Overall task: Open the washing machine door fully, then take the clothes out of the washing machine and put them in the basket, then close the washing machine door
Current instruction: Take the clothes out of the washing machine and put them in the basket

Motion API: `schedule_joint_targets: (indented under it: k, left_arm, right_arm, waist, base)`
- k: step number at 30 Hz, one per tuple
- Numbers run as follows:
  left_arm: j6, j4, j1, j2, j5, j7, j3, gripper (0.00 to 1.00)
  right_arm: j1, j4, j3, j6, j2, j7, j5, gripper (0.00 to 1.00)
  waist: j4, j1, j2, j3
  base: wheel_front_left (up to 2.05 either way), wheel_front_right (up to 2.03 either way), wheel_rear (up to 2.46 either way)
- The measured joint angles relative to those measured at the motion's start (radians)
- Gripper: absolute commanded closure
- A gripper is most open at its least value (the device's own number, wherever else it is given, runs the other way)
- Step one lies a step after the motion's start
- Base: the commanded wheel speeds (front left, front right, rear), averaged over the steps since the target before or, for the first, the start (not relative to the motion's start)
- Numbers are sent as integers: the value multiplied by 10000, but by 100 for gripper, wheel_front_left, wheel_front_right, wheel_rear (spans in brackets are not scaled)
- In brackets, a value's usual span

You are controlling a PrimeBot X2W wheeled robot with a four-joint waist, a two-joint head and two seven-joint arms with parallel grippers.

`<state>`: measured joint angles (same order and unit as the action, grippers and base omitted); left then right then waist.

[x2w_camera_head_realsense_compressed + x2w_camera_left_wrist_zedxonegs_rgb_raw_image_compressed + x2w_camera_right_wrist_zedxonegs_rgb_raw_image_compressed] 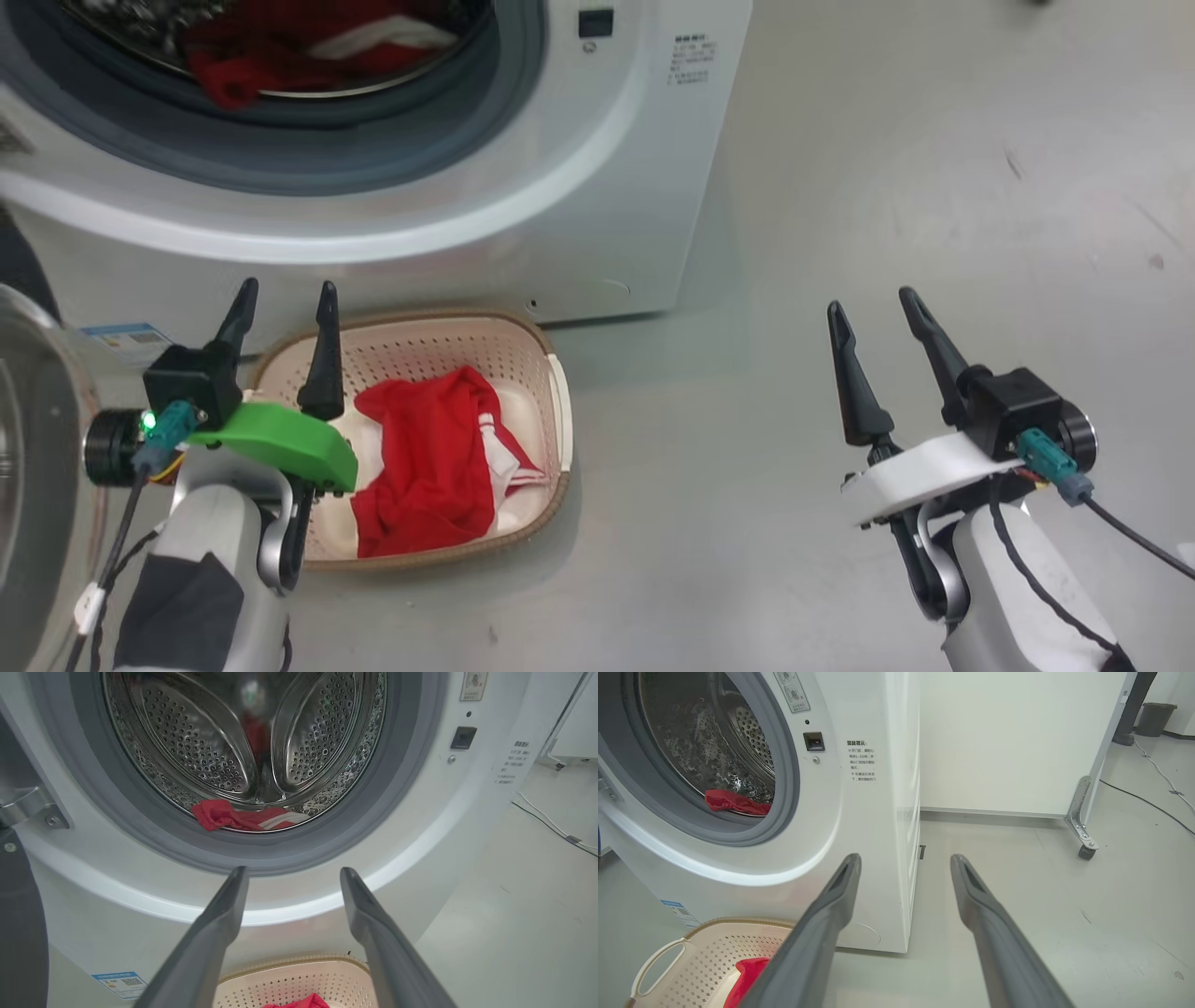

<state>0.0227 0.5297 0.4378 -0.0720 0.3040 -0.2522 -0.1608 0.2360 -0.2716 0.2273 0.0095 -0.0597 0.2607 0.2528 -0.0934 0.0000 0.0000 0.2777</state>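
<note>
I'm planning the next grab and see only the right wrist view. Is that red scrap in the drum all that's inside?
Observer: It's more than a scrap. The left wrist view shows red clothes with white stripes lying across the front bottom of the drum.
Operator: Where's the left gripper?
Observer: The left gripper hangs open above the left side of the basket, fingers towards the drum.
Operator: Is the door out of the way?
Observer: The washing machine door stands swung out at the robot's left, clear of the opening.
</note>
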Motion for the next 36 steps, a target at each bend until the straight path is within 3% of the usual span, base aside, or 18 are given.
schedule_joint_targets:
  k: [19,36]
  left_arm:
    - [-88,-1348,-2704,10,-142,0,-251,0]
    - [-453,-2554,-4088,23,-134,77,-311,0]
  right_arm:
    - [-1311,-328,-138,157,-12,0,2,0]
    - [-1831,-228,-286,157,2,-2,13,0]
  waist:
    - [599,-1,0,-2091]
    - [622,-1,0,-2640]
  base:
    - [0,0,0]
    - [0,0,0]
